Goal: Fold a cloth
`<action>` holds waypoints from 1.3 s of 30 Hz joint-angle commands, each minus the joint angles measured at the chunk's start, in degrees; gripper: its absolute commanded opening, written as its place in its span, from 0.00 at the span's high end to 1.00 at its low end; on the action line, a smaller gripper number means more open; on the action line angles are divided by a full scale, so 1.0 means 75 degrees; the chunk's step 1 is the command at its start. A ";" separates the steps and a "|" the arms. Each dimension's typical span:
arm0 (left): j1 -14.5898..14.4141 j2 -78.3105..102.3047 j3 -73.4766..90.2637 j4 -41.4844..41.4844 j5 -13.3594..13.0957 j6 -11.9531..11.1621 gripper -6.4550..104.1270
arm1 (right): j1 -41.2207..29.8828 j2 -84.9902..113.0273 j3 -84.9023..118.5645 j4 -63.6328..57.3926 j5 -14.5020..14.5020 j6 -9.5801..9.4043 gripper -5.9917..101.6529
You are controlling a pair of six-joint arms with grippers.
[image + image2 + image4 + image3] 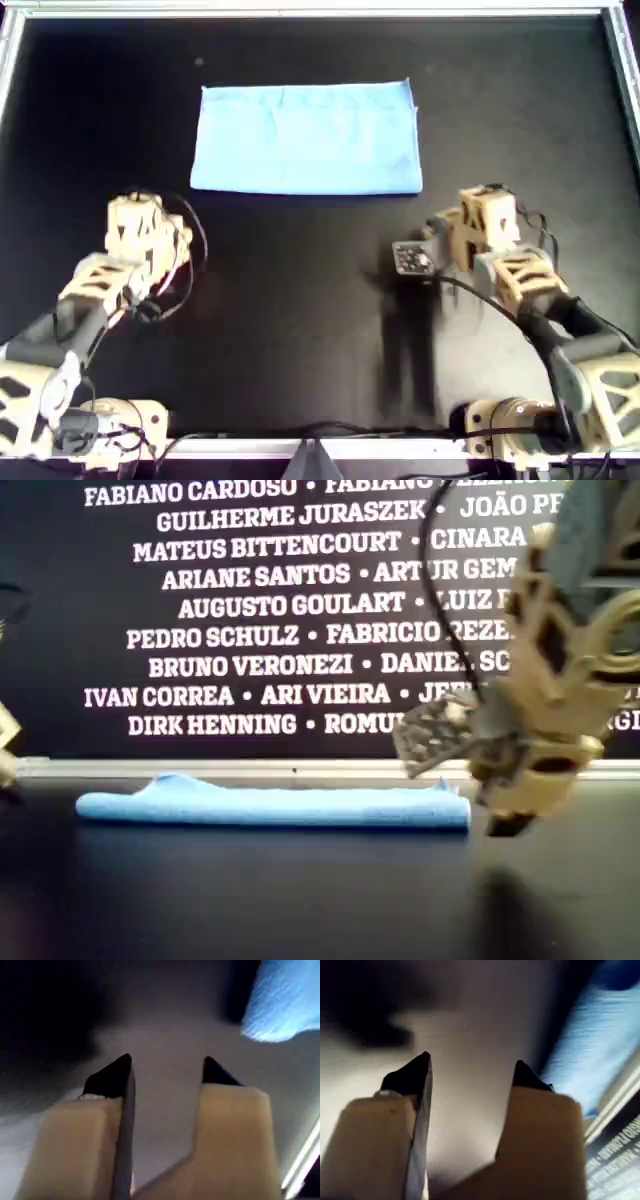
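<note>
Overhead view: cloth (306, 137) folded, well apart from both jaws; jaws apart, empty.

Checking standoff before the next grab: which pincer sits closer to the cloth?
The right pincer, just off the cloth's lower right corner in the overhead view. The left pincer sits farther out from the lower left corner. Both are open and empty.

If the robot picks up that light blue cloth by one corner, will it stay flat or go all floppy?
Probably floppy: the light blue cloth lies thin and low on the black table, with soft creases, so it would likely droop. It looks light. Already folded in layers, it may fall open if lifted by one corner.
</note>
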 commanded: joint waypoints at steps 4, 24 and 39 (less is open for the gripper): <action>0.0023 -0.0773 -0.1418 -0.0164 0.0035 0.0035 0.40 | 0.0199 -0.0164 -0.0984 -0.0270 -0.0023 -0.0047 0.29; 0.0023 -0.3047 -0.3609 -0.0152 0.0035 0.0035 0.13 | 0.0211 -0.2754 -0.3879 -0.0246 0.0059 0.0070 0.29; 0.0012 -0.4148 -0.4617 -0.0141 0.0047 0.0035 0.14 | 0.0211 -0.3234 -0.4559 -0.0117 -0.0023 0.0070 0.29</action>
